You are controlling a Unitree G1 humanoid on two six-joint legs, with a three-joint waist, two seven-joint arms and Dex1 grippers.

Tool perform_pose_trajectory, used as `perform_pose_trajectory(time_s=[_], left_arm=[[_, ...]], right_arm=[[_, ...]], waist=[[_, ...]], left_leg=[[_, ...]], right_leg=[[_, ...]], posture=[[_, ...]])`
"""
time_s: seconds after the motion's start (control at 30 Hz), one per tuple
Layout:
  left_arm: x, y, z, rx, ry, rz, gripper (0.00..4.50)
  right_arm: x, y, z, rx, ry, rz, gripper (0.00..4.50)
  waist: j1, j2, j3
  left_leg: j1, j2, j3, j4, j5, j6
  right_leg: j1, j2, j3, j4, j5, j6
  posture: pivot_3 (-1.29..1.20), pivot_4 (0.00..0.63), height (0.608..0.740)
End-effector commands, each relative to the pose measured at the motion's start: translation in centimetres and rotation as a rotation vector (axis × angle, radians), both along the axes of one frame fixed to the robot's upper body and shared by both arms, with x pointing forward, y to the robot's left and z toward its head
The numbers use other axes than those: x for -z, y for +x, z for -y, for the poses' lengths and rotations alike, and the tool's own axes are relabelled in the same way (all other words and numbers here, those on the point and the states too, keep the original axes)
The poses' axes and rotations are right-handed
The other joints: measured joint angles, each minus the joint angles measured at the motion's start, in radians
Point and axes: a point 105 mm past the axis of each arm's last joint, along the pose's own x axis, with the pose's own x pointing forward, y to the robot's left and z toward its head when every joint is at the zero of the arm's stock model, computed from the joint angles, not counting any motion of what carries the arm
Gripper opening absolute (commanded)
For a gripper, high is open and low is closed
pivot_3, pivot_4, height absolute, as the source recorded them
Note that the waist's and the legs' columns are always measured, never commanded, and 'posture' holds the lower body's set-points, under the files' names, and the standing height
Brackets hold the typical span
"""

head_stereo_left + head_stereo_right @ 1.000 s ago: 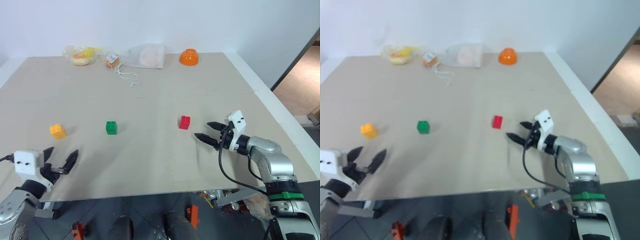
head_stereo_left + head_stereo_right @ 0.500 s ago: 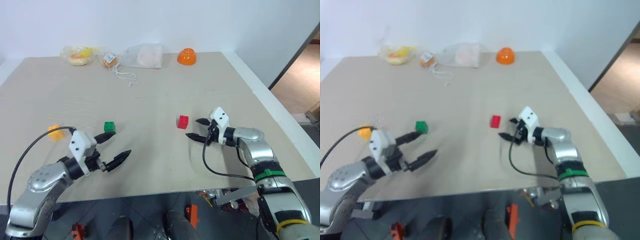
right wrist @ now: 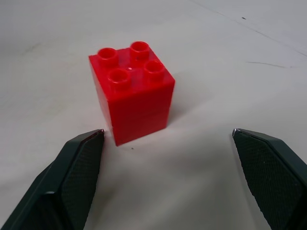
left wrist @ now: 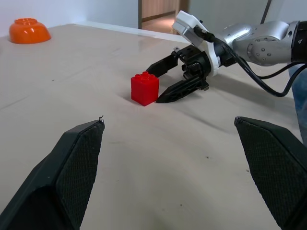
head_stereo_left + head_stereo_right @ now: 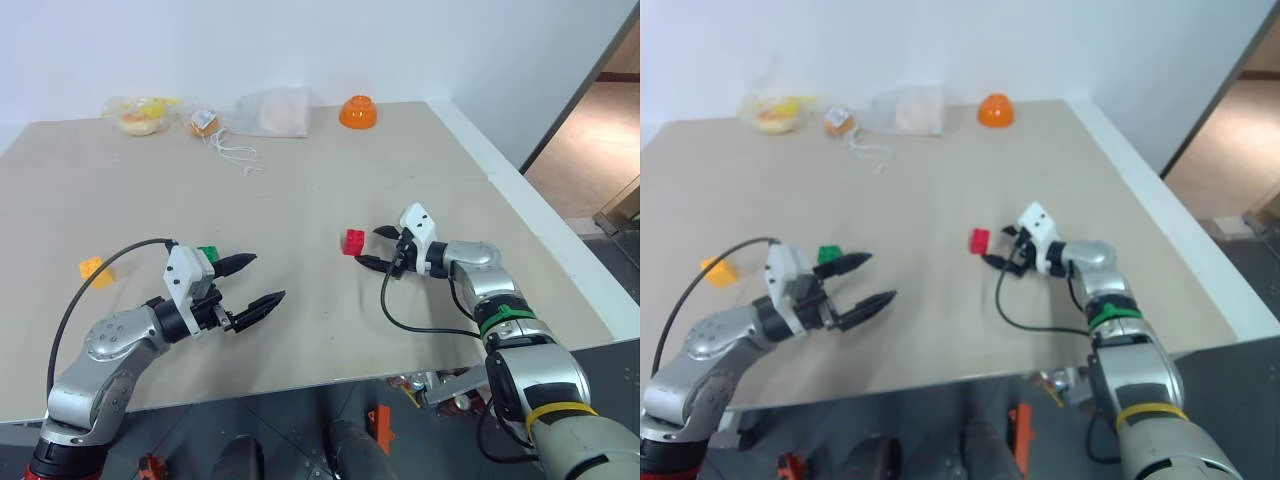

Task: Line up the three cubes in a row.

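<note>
Nearest the robot, the left gripper (image 5: 250, 283) hovers over the front of the pale beige tabletop (image 5: 300, 170) with its two black fingers spread wide and nothing between them. It points toward the middle, probably waiting its turn. Just behind its upper finger sits the small green studded plastic cube (image 5: 208, 254), partly hidden by the white wrist housing. Well off to the left lies the yellow-orange studded plastic cube (image 5: 92, 269), standing alone.

Further right, the right gripper (image 5: 372, 246) reaches inward, its fingers also spread and empty. The small red studded plastic cube (image 3: 132, 91) sits upright just ahead of the tips, not yet between them. This looks like an approach to grasp it. The three cubes lie roughly across the tabletop, unevenly spaced.

Along the far edge rest an orange plastic bowl (image 5: 357, 112), clear bags (image 5: 270, 110) and a loose white string (image 5: 232, 155).
</note>
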Motion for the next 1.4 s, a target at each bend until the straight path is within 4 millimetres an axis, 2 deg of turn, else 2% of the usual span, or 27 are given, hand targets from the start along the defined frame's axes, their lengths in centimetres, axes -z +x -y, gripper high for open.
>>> perform_pose_trajectory(time_s=[0.03,0.3,0.43,0.57,0.63,0.9,1.03,1.1,1.17,1.4], left_arm=[[0.4,0.2,-0.6,-0.013,0.014,0.010,4.50],[0.6,1.0,-1.2,-0.050,0.000,0.018,4.50],[1.2,1.1,-1.3,-0.064,0.010,0.017,4.50],[1.4,1.3,-1.6,-0.083,0.015,0.018,4.50],[1.4,1.3,-1.7,-0.090,0.011,0.020,4.50],[1.5,1.4,-2.3,-0.089,0.029,0.024,4.50],[1.6,0.5,-2.7,-0.019,0.069,0.031,4.50],[1.4,0.0,-3.0,0.034,0.065,0.018,4.50],[1.2,-0.5,-3.1,0.086,0.062,0.003,4.50],[0.8,-1.4,-3.1,0.199,0.092,0.003,4.50]], right_arm=[[-1.0,0.3,-1.3,-0.041,0.019,0.025,4.46],[-1.5,0.3,-2.8,-0.087,0.041,0.030,4.46],[-1.4,0.2,-2.9,-0.091,0.036,0.028,3.35],[-1.3,0.1,-2.7,-0.103,0.035,0.023,1.73],[-1.3,0.1,-2.6,-0.099,0.031,0.021,1.29],[-1.8,-0.7,-1.6,-0.157,0.027,-0.021,1.28],[-2.2,-3.0,-2.5,-0.319,0.088,-0.077,1.28],[-1.4,-5.4,-3.4,-0.440,0.067,-0.093,1.28],[-0.8,-6.7,-4.1,-0.493,0.051,-0.098,1.28],[0.4,-7.7,-5.3,-0.547,-0.027,-0.045,1.28]], waist=[[-0.003,0.000,0.000],[-0.002,0.000,0.000],[-0.002,0.000,0.000],[-0.001,0.000,0.000],[-0.001,0.000,0.000],[-0.001,0.000,0.000],[-0.001,0.000,0.000],[0.001,0.000,0.000],[0.003,0.001,0.001],[0.002,0.003,0.002]], left_leg=[[0.000,0.000,0.000,0.000,0.000,0.000],[-0.001,0.001,-0.001,0.000,0.000,0.000],[-0.002,-0.002,-0.001,0.000,0.000,0.000],[-0.003,-0.003,-0.002,-0.001,0.000,0.000],[-0.003,-0.003,-0.002,-0.001,0.000,0.000],[-0.003,-0.004,-0.002,-0.001,0.000,0.000],[-0.003,-0.004,-0.002,-0.001,0.000,0.000],[-0.003,-0.004,-0.003,-0.003,0.000,0.000],[-0.004,-0.004,-0.008,-0.003,0.000,0.000],[-0.004,-0.004,-0.008,-0.001,0.000,-0.001]], right_leg=[[0.000,0.001,0.000,0.000,0.000,0.000],[0.000,0.001,0.000,0.000,0.000,-0.001],[0.000,-0.001,0.001,0.000,0.000,-0.001],[-0.001,-0.003,0.001,0.000,0.000,0.000],[-0.001,-0.003,0.001,0.000,0.000,0.000],[0.000,-0.004,0.000,0.000,0.000,0.000],[-0.001,-0.004,0.000,0.000,0.000,0.000],[-0.001,-0.003,-0.001,0.000,0.000,0.000],[-0.001,-0.003,-0.004,0.000,-0.001,0.000],[-0.001,-0.003,-0.006,0.000,-0.003,0.004]], posture=[[0.00,0.150,0.740],[0.00,0.150,0.740],[0.00,0.150,0.740],[0.00,0.150,0.740],[0.00,0.150,0.740],[0.00,0.150,0.740],[0.00,0.150,0.740],[0.00,0.150,0.740],[0.00,0.150,0.740],[0.00,0.150,0.740]])
